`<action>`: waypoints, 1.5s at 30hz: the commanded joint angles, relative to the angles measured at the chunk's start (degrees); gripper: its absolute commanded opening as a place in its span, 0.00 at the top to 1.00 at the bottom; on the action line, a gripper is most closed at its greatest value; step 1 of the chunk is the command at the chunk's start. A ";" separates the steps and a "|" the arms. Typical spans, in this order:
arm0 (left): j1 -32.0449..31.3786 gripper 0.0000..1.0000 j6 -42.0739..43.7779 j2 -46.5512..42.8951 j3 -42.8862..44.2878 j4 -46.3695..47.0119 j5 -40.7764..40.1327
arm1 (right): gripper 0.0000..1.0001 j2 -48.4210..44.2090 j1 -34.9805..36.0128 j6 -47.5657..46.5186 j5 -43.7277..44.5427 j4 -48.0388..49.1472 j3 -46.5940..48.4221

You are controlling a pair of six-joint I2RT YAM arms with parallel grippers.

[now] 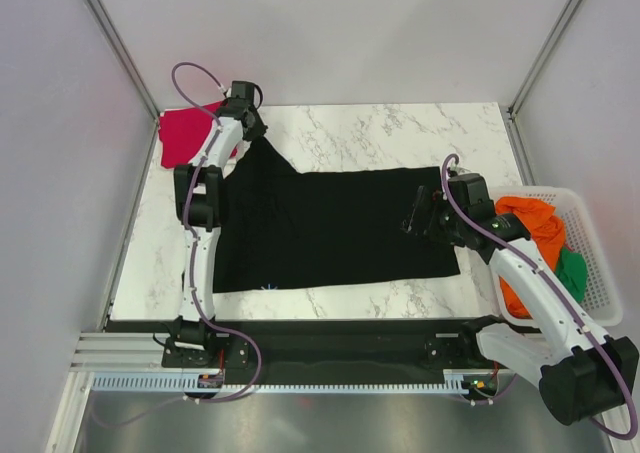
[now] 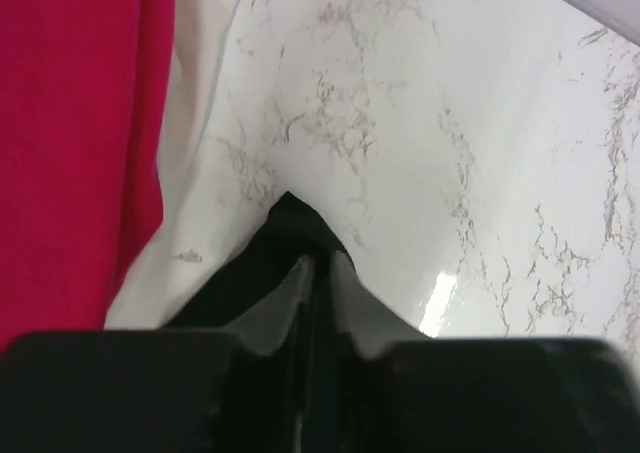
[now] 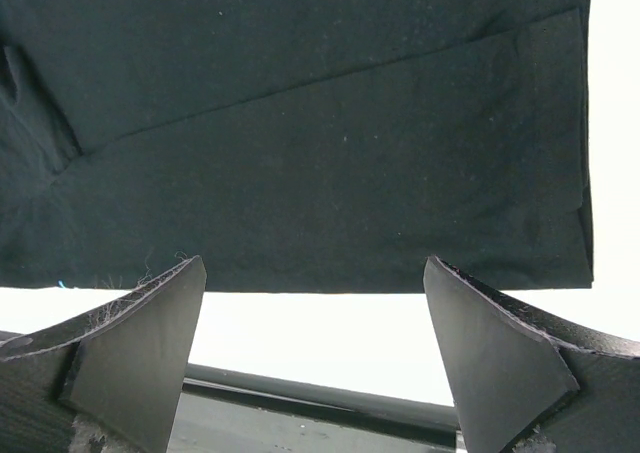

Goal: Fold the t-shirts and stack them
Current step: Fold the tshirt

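Note:
A black t-shirt (image 1: 330,228) lies spread flat on the marble table (image 1: 400,133). My left gripper (image 1: 250,125) is shut on the shirt's far left corner (image 2: 295,223) and holds it pulled toward the back, next to a folded red t-shirt (image 1: 187,133), which also shows in the left wrist view (image 2: 75,143). My right gripper (image 1: 420,213) is open and empty, hovering above the shirt's right edge. In the right wrist view the black shirt (image 3: 300,123) fills the frame beyond my open fingers (image 3: 140,343).
A white basket (image 1: 590,263) at the right edge holds an orange shirt (image 1: 535,223) and a green one (image 1: 572,273). Bare marble lies behind the black shirt. The table's black front rail (image 1: 330,338) runs below it.

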 commanded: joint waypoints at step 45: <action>-1.08 0.98 -14.21 -84.19 -100.51 13.42 10.34 | 0.09 63.78 -9.65 -4.21 22.30 -2.77 54.54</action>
